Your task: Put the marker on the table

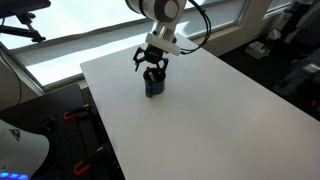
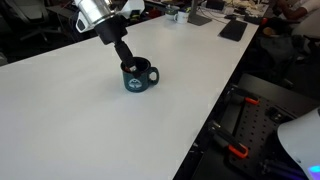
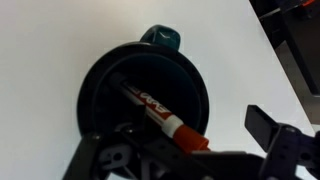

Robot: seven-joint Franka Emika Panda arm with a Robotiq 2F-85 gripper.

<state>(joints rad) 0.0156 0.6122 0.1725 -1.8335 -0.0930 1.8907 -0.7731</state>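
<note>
- Currently the marker [image 3: 150, 105] lies inside the mug [image 3: 100, 70], slanted across the interior, with its reddish end up near the rim on the side away from the handle [image 3: 160, 38].
- Only the marker's reddish end is visible in an exterior view, inside the mug mouth; the mug wall and gripper hide the rest.
- The mug [image 1: 154, 84] stands upright on the table [image 1: 220, 120], well in from every edge.
- The gripper [image 1: 152, 68] hangs directly over the mug mouth, tips at rim level. In an exterior view [image 2: 127, 62] it comes down tilted.
- In the wrist view the fingers [image 3: 268, 125] are spread apart, one to each side of the marker's reddish end, not clamped on it.
- Contact between fingers and mug rim: cannot tell.
- The table surface around the mug is plain white.
</note>
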